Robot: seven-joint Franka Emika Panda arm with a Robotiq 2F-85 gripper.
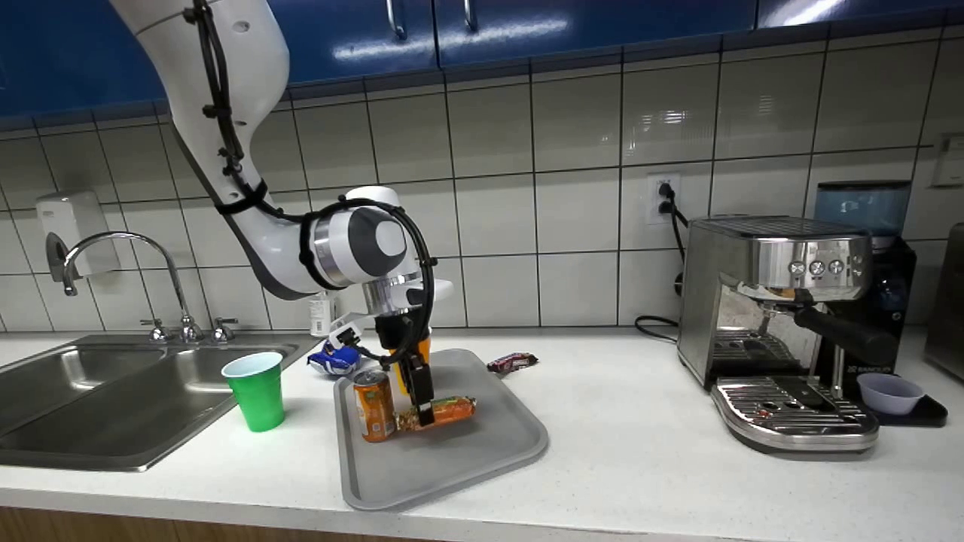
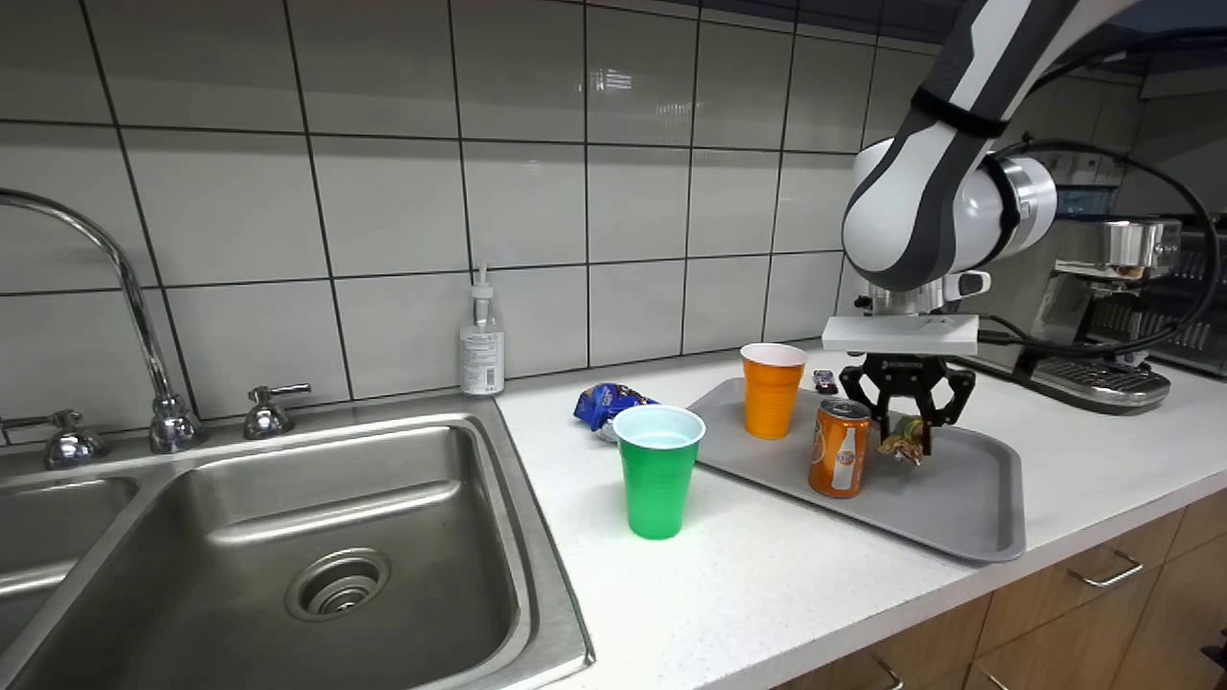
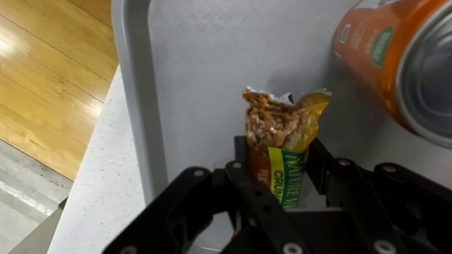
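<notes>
Spreading grey, faintly cross-hatched, over the tray. Showing orange on the wrapper, with a yellow stripe beside a green one and mottled brown at the ragged end. Showing black on the gripper. Displaying orange with white and green marks on the can. Bearing white-lined orange on the cup near the tray's back edge, white-lined green on the second cup.

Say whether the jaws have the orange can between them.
No, the wrist view shows the snack bar between the jaws and the orange can off to one side.
</notes>
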